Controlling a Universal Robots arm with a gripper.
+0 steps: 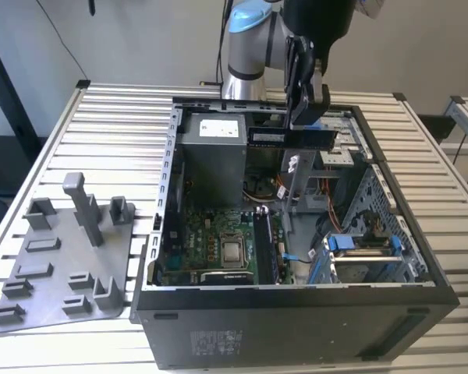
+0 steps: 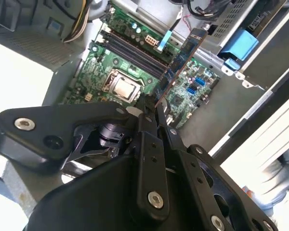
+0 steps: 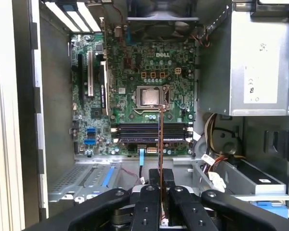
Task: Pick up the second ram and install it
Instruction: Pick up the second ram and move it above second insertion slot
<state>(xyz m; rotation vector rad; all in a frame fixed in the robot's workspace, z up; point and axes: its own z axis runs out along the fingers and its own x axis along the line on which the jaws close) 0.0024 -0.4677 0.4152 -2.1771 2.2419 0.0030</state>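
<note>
End effector [image 3: 161, 179] pinching ram [image 3: 161, 134] above open case [image 1: 296, 315] on bench [image 1: 109, 132]; inside case: motherboard [image 3: 135, 82], power supply [image 3: 255, 62], cables [image 3: 209, 126].

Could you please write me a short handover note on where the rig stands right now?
Gripper: shut on the ram, holding it level above the open case.
Ram: in the air over the motherboard, apart from the slots.
Done: ram picked up.
Left: it is not yet seated in a slot.
</note>
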